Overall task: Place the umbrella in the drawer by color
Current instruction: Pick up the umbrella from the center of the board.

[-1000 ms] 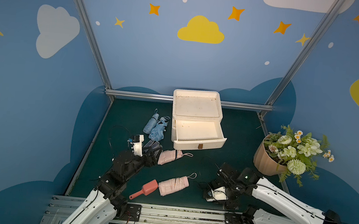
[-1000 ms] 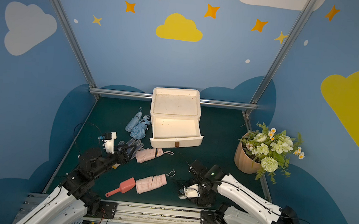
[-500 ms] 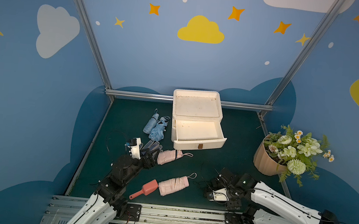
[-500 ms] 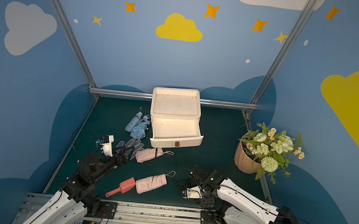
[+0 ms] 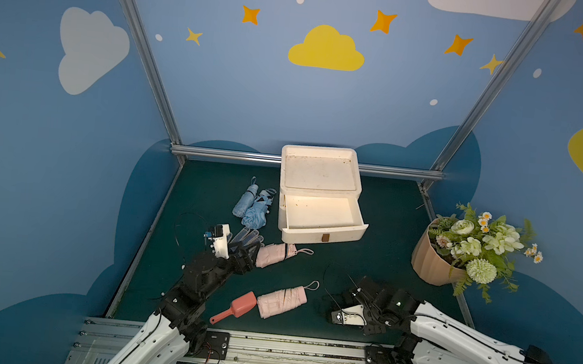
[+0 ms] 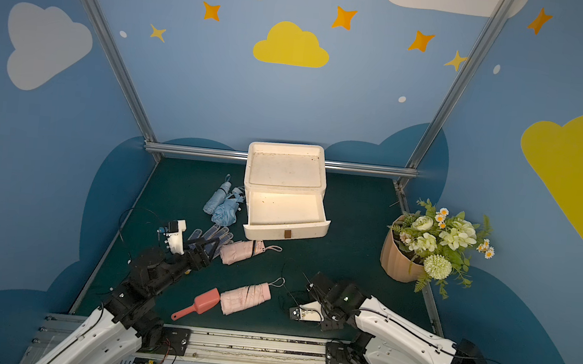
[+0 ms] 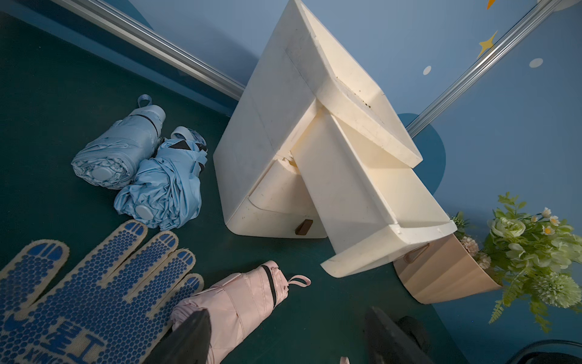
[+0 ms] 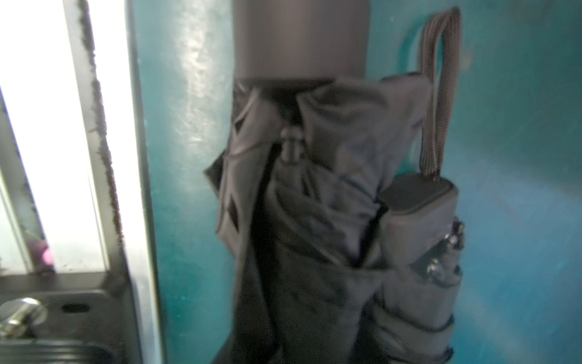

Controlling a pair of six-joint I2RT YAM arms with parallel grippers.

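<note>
Where glove [image 7: 78, 299] flanks pink umbrella [image 7: 236, 302], lettering (blue) shows.

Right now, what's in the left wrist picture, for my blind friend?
The open left gripper hangs over a pink umbrella on a green mat. Nearby: a white cabinet with one drawer pulled out, two blue umbrellas, a dotted glove.

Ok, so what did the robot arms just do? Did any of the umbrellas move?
The right gripper sank a little toward the front rail, over a dark umbrella; whether it has clamped yet is unclear. The left gripper barely shifted, open at the far pink umbrella by the drawer. The near pink umbrella, blue umbrellas, glove, scoop and flower pot stayed put.
</note>
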